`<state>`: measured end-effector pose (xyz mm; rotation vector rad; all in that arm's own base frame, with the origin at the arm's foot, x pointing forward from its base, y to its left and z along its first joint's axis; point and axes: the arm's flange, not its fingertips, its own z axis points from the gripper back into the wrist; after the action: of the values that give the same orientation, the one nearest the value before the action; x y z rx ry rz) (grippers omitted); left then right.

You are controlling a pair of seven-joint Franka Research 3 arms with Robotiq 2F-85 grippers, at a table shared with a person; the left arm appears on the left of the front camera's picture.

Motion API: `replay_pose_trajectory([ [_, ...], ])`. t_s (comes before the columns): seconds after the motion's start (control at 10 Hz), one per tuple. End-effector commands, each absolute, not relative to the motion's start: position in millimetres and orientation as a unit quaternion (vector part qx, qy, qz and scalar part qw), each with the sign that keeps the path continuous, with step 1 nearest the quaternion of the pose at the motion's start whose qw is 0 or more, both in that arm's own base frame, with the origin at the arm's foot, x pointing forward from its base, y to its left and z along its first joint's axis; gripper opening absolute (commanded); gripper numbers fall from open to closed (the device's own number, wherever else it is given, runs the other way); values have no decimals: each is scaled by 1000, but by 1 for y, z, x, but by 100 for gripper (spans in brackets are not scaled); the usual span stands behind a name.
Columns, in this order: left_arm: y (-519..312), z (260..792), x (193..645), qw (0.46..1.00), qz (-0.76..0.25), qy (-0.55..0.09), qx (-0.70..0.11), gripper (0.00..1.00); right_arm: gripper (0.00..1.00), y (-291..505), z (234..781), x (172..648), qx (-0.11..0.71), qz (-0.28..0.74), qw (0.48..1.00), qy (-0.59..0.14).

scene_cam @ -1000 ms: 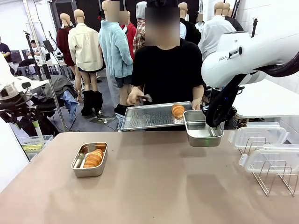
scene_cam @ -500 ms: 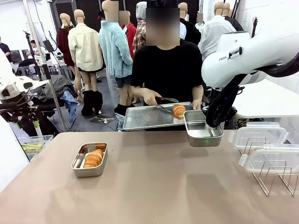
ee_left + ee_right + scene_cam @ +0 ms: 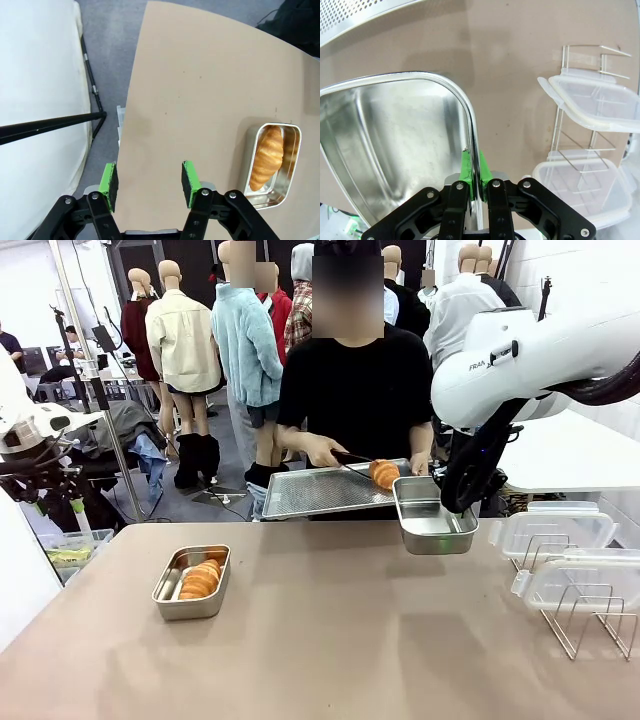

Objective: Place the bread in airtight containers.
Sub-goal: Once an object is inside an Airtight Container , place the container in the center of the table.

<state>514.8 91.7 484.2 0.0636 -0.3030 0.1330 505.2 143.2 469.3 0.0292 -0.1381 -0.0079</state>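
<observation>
1. The left gripper (image 3: 149, 180) hangs over the left edge of the light-brown table (image 3: 330, 640). Its green-padded jaws stand apart with nothing between them.
2. A small rectangular stainless-steel tin with rounded corners (image 3: 167, 592) sits on the table's left part, lid off. Golden-orange ridged bread (image 3: 200, 580) lies inside it.
3. At the far side, a person in a black top holds a large flat perforated steel tray (image 3: 310, 492). The person's hand (image 3: 318, 448) holds dark tongs (image 3: 352, 460) that reach to 1 more golden-orange roll (image 3: 383, 474) at the tray's right end.
4. Just right of that roll, a second steel tin (image 3: 435, 530), with nothing in it, is at the table's far edge. The right gripper (image 3: 474, 169) is clamped on its rim, 1 pad inside the wall and 1 outside.
5. At the right, 2 clear plastic lids (image 3: 555, 530) rest on a wire rack (image 3: 580, 625).
</observation>
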Motion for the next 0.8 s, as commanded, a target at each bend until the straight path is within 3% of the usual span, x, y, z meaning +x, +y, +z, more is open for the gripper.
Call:
replay_pose_trajectory([
  [0.0, 90, 486, 515, 985, 75, -153, 40, 67, 0, 143, 470, 505, 16, 0, 997, -74],
  [0.7, 90, 486, 515, 985, 75, -153, 40, 67, 0, 143, 470, 505, 16, 0, 997, -74],
])
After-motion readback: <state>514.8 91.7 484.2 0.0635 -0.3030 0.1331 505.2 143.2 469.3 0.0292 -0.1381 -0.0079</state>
